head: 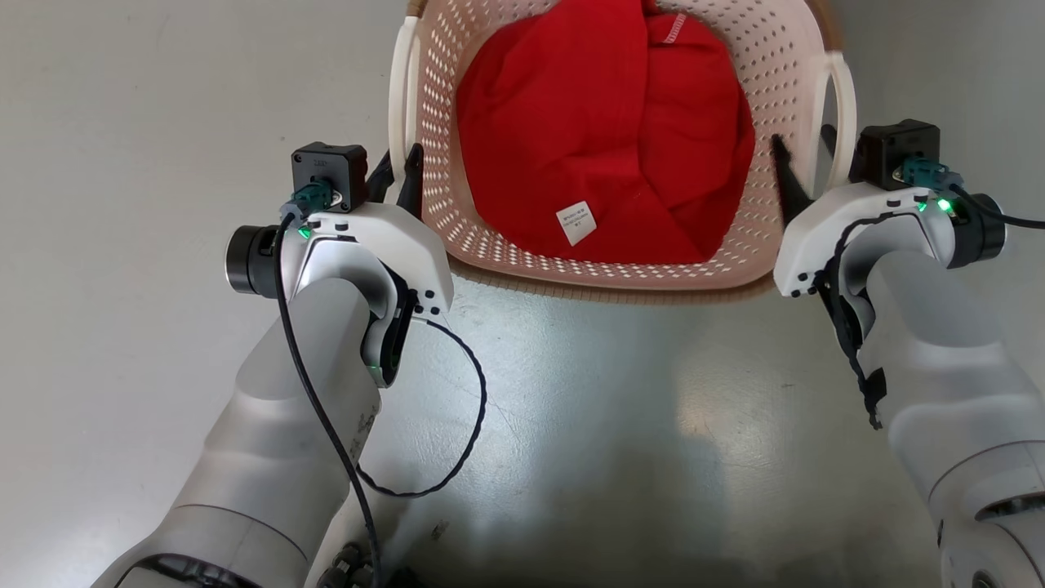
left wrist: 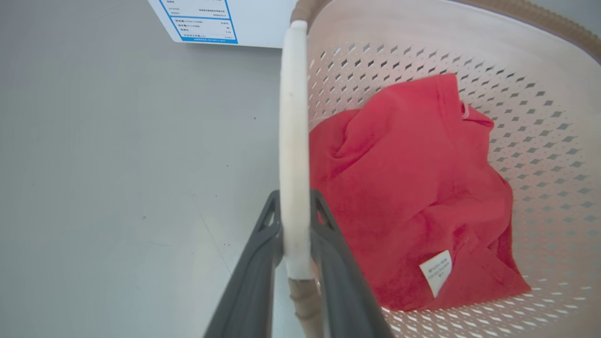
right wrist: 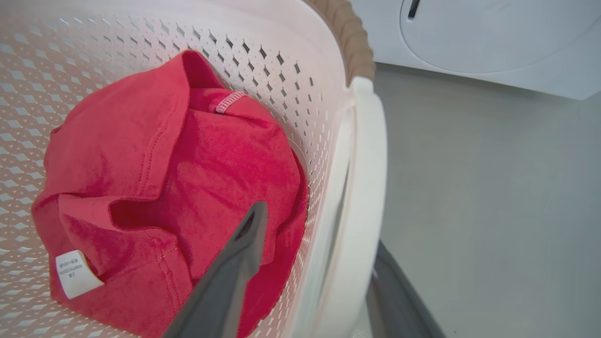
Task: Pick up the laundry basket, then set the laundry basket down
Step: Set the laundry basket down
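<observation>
Bright, even light from overhead. The glossy floor (head: 122, 122) shows pale glare patches and a broad soft shadow between the arms (head: 269, 425). Both wrist views bow at their edges (wide lens), and the near fingers (left wrist: 251, 281) sit out of focus.

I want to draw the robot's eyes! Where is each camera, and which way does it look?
Head: up on the head, looking down at the basket; both forearms, left pincer and right pincer show.
Left wrist: on the left wrist, looking along its fingers, clamped on the left handle.
Right wrist: on the right wrist, looking along its fingers, spread around the right handle, toward the washer.
Shared: all three see the red cloth.
</observation>
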Tool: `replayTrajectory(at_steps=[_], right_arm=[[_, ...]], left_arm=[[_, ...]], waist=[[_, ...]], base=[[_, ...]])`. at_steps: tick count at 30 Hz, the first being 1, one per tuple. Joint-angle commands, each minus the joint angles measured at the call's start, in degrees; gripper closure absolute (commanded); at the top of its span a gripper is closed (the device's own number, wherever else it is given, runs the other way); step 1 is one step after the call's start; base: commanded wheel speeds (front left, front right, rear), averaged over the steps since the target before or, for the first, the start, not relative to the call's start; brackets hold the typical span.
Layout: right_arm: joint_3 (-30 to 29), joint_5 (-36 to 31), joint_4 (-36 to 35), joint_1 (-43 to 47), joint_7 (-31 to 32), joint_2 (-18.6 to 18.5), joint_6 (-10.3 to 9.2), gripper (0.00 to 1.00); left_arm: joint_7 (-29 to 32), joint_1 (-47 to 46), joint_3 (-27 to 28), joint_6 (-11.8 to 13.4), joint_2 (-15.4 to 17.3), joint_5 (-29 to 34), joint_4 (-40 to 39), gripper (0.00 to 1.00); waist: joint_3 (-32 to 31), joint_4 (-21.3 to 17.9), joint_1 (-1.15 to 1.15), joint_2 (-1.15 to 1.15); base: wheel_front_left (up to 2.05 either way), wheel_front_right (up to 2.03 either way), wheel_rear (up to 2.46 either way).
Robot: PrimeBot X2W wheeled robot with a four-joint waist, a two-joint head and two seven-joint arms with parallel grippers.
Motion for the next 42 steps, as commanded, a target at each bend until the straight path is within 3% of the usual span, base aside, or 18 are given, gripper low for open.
replayTrajectory(at_steps=[1,2,5,7,8,10,12,25,34,42], right_arm=[[1.13,-0.09,-1.03,3.21,-0.36,2.08,0.41,0.0],[1.25,0.08,-1.09,3.21,-0.36,2.08,0.41,0.0],[1.59,0.38,-1.2,3.19,-0.36,2.08,0.41,0.0],[1.89,0.67,-1.25,3.15,-0.36,2.09,0.41,0.0],[2.03,0.8,-1.28,3.15,-0.37,2.09,0.41,0.0],[2.29,1.02,-1.37,3.14,-0.37,2.09,0.41,0.0],[2.54,1.21,-1.53,3.1,-0.37,2.09,0.41,0.0],[2.91,1.82,-2.62,3.78,-0.37,2.09,0.41,0.0],[5.28,5.02,-3.52,5.31,-0.37,2.09,0.41,0.0],[11.02,11.76,-8.25,9.57,-0.37,2.09,0.41,0.0]], left_arm=[[-0.36,-0.19,0.76,0.46,1.74,-0.05,-0.72,0.68],[-0.36,-0.21,0.81,0.55,1.74,0.02,-0.69,0.57],[-0.36,-0.27,0.96,0.63,1.74,0.14,-0.57,0.55],[-0.36,-0.32,1.1,0.68,1.74,0.22,-0.49,0.46],[-0.36,-0.32,1.12,0.67,1.74,0.2,-0.41,0.38],[-0.36,-0.31,1.09,0.67,1.74,0.16,-0.24,0.09],[-0.36,-0.24,1.02,0.71,1.74,0.15,-0.15,0.0],[-0.36,0.91,2.94,0.98,1.74,1.93,-0.67,0.0],[-0.36,3.43,7.14,-0.61,1.74,4.77,-3.12,0.0],[-0.36,9.33,12.32,-2.65,1.74,7.65,-6.69,0.0]], waist=[[-0.1,-0.07,-0.01,0.0],[-0.16,-0.09,-0.01,0.0],[-0.22,-0.15,-0.01,0.0],[-0.23,-0.17,-0.01,0.0],[-0.26,-0.18,-0.01,0.0],[-0.34,-0.19,-0.01,0.0],[-0.45,-0.2,-0.01,0.0],[-3.59,-0.33,-0.01,0.0],[-9.33,-1.64,-0.01,0.0],[-16.34,-3.07,-0.01,0.0]], base=[[0.0,0.0,0.0],[0.0,0.0,0.0],[0.0,0.0,0.0],[0.0,0.0,0.0],[0.0,0.0,0.0],[0.0,0.0,0.0],[0.0,0.0,0.0],[0.0,0.0,0.0],[0.0,0.0,0.0],[0.0,0.0,0.0]])
